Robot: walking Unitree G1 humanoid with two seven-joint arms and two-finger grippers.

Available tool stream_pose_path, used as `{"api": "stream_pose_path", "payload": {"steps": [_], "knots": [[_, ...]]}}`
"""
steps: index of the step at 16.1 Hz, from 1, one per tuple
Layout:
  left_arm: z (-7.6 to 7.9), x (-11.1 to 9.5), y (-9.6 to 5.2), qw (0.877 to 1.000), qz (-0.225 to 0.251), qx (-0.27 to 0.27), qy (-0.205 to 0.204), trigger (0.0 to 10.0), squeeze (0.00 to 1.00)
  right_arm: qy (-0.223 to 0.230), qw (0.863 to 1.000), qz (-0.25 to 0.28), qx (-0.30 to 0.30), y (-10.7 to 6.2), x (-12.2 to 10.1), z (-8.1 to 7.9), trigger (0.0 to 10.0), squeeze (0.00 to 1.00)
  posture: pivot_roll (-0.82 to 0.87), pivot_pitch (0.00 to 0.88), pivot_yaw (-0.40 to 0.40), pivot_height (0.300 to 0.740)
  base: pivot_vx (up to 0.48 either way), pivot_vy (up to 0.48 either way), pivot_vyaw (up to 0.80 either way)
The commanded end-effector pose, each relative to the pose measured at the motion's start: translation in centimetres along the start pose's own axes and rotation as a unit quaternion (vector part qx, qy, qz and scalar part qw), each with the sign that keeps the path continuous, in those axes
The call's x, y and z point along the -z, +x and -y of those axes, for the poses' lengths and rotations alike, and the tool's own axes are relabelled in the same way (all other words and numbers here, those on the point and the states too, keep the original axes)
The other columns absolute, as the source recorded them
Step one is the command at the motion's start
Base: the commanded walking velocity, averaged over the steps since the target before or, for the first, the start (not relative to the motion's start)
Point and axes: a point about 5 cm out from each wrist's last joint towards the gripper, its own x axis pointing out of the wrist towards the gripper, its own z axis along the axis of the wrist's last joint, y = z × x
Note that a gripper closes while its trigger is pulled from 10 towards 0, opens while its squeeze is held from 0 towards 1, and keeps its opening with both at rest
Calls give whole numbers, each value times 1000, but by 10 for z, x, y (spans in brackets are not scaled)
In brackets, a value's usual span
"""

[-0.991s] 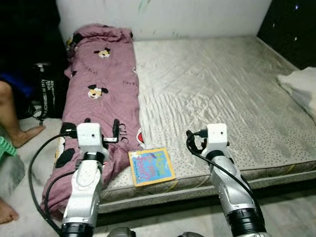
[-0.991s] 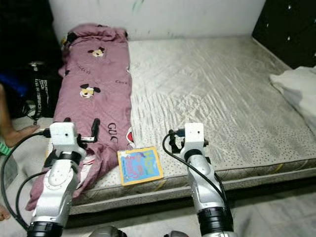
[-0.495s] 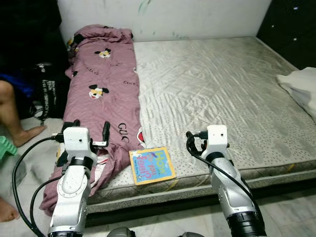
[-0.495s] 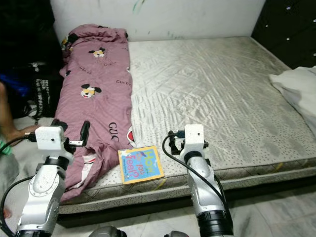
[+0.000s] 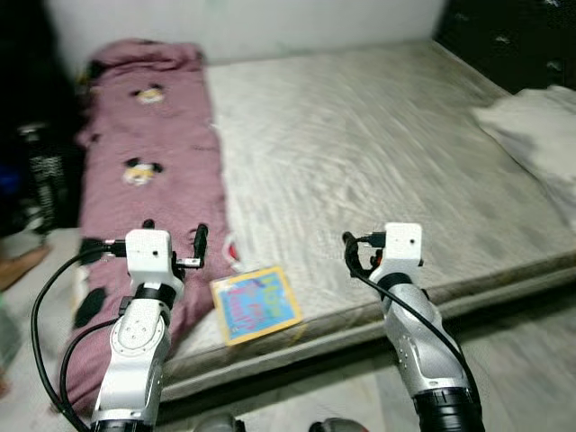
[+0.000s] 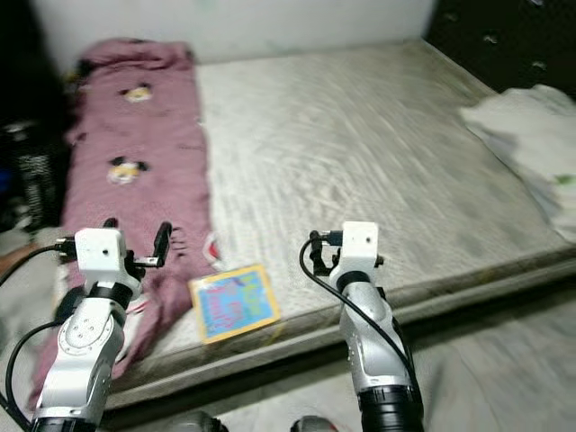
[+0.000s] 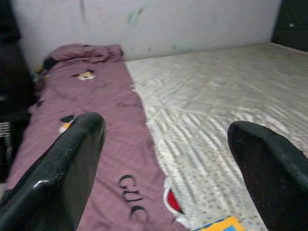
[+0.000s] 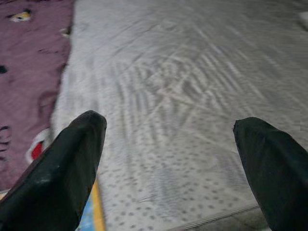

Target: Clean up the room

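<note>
A colourful picture book (image 5: 255, 303) lies flat on the near edge of the bare grey mattress (image 5: 378, 153). A long purple blanket (image 5: 135, 171) with cartoon mouse prints runs along the mattress's left side, right beside the book. My left gripper (image 5: 174, 236) hovers over the blanket's near end, open and holding nothing; its wrist view looks up the blanket (image 7: 101, 115). My right gripper (image 8: 168, 159) is open over the mattress to the right of the book, also holding nothing. The head views are blurred.
A white cloth (image 5: 531, 126) lies on the mattress's far right. A black bag (image 5: 40, 180) stands on the floor left of the bed, with a person's foot (image 5: 20, 263) near it. A pale wall (image 7: 159, 24) backs the bed. Grey floor runs along the front.
The whole picture has swung and gone blurred, so the camera has moved. The left arm shifted outward, then slightly back. Both grippers stay open and the book lies where it was.
</note>
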Motion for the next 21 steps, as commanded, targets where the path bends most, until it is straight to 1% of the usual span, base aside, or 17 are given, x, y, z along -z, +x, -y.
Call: {"api": "stream_pose_path", "payload": {"steps": [1,13,14,15,16,18,21], "knots": [[-4,1,0,1000,-7,-7,0,10000,0,3,1000,6,-1,0,-5,-1,10000,0,-2,0,36,740,0,0,-781],[-4,1,0,1000,-7,-7,0,10000,0,3,1000,6,-1,0,-5,-1,10000,0,-2,0,36,740,0,0,-781],[-4,2,0,1000,-12,-10,-3,10000,0,5,1000,11,-3,0,-9,-3,10000,0,-2,0,36,740,0,0,-781],[-3,4,-1,1000,-23,-15,6,10000,0,0,999,18,-33,-2,-5,-3,10000,0,29,0,15,740,0,0,781],[-2,4,-2,999,-26,-18,10,10000,0,4,999,21,-43,-2,-2,-2,10000,0,33,0,12,740,0,0,769],[-2,5,-1,999,-26,-17,11,10000,0,17,999,22,-38,-1,-3,0,10000,0,32,0,12,740,0,0,0],[-1,5,1,999,-28,-16,10,10000,0,12,999,20,-39,0,-2,1,10000,0,29,0,13,740,0,0,0]]}}
